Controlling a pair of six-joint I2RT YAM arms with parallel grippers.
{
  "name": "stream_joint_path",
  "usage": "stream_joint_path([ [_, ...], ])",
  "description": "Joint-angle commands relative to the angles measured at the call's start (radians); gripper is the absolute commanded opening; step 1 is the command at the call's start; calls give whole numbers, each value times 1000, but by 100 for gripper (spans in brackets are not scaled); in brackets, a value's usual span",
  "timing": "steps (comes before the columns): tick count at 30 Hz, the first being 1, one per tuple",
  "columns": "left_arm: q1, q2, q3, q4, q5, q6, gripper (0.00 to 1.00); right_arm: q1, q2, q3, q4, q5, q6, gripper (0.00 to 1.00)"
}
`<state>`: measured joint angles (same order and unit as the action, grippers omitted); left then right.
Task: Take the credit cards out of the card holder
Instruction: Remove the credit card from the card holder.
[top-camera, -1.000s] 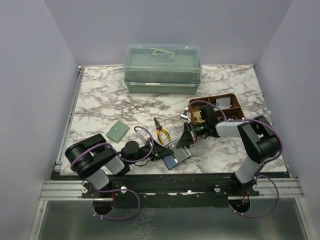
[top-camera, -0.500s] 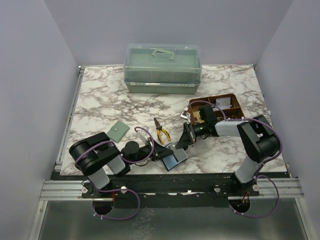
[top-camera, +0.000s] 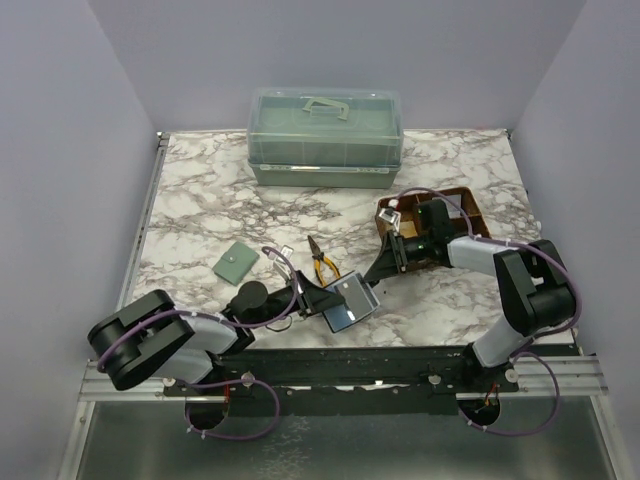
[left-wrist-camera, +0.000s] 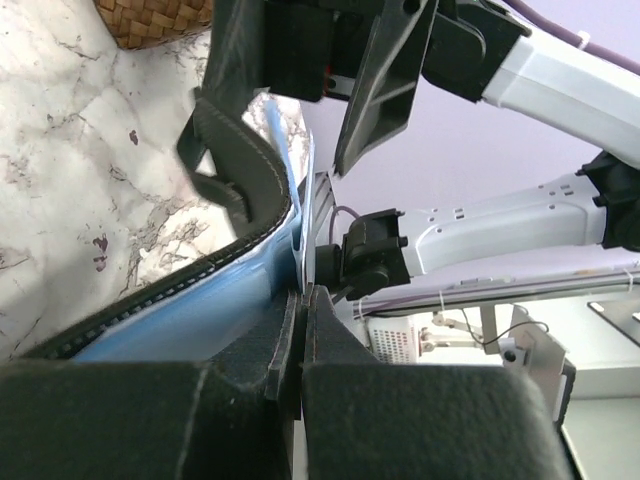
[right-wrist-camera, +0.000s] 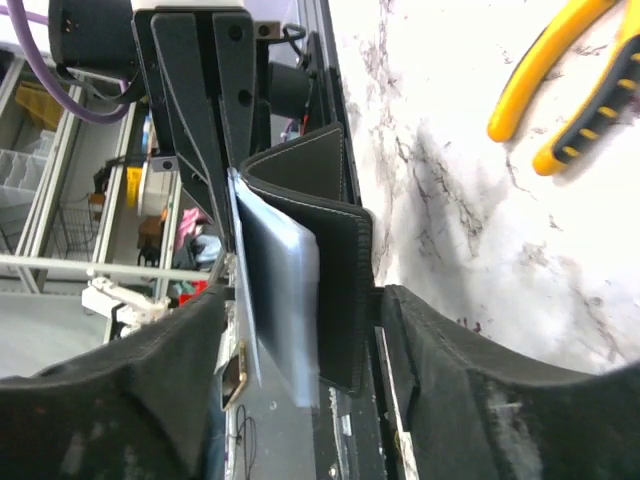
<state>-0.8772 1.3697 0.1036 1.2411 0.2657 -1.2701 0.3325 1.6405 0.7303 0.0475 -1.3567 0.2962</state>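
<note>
Inside left gripper (left-wrist-camera: 303, 310), card holder (left-wrist-camera: 250, 190)

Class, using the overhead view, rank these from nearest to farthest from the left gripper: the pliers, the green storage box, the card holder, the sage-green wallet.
1. card holder, clamped in the left gripper itself, near edge.
2. pliers, just beyond the gripper, mid-table.
3. sage-green wallet, farther off to the left.
4. green storage box, at the far edge.
</note>
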Motion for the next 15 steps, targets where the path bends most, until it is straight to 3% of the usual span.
stream_joint_path([
  [1, -2, -120, -10, -124, 40, 93, 0, -42, -56, -41, 47, -100, -20, 73],
  [8, 1, -343, 25, -391, 42, 194, 0, -43, -46, -42, 46, -52, -18, 77],
  [15, 1, -392, 59, -436, 74, 216, 0, -27, 24, -37, 58, -109, 4, 78],
])
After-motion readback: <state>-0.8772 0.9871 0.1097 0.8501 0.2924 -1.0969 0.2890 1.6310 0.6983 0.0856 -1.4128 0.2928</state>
